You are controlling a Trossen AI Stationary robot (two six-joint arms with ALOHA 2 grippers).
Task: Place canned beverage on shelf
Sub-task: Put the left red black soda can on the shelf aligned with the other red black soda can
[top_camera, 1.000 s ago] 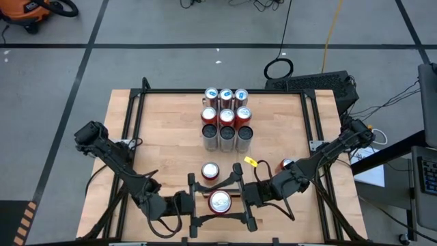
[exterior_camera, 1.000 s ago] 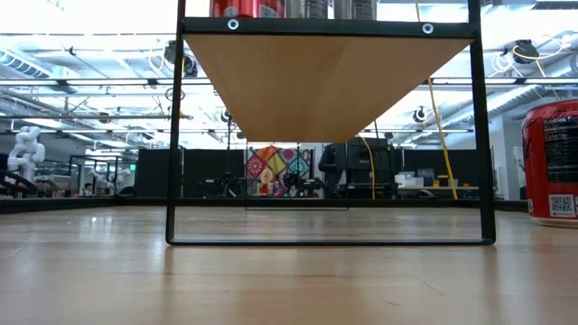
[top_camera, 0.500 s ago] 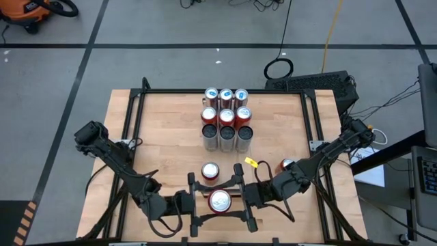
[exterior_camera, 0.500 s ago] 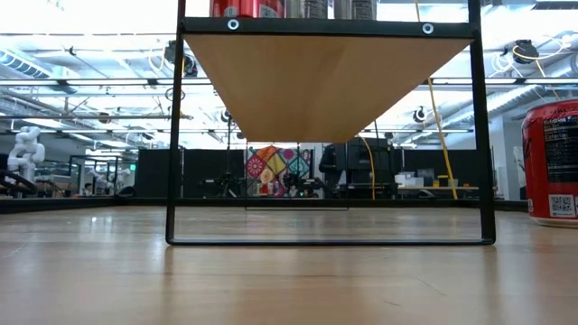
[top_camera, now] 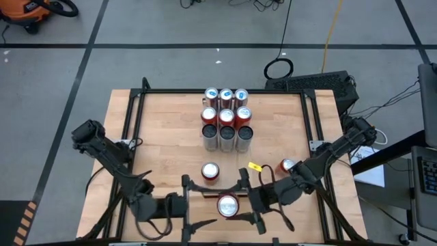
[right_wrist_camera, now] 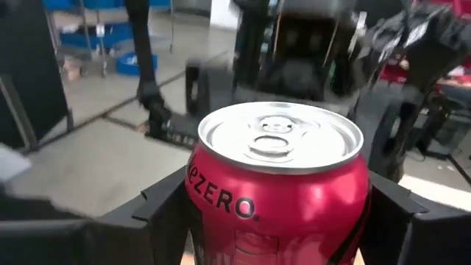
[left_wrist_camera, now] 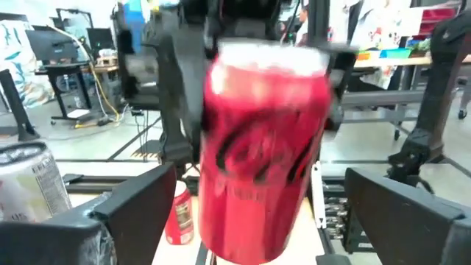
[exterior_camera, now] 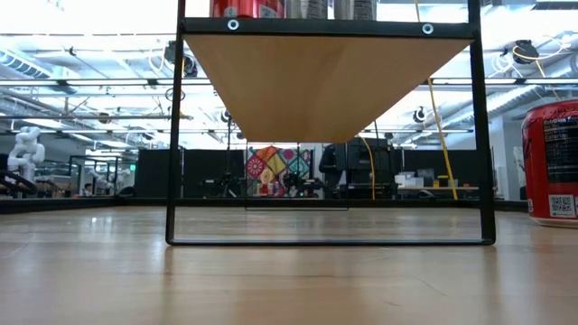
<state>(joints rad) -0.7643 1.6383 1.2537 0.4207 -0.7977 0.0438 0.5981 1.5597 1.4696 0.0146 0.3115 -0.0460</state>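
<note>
On the counter the shelf already carries ten cans; one other waits below. Nearer the front, the right gripper pinches the red can, left gripper spread wide and clear, so placing remains.

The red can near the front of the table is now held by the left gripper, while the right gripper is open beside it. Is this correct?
Not quite. The right gripper holds the red can; the left gripper stands open beside it. The high view shows this, and the right wrist view shows the fingers against the can.
</note>
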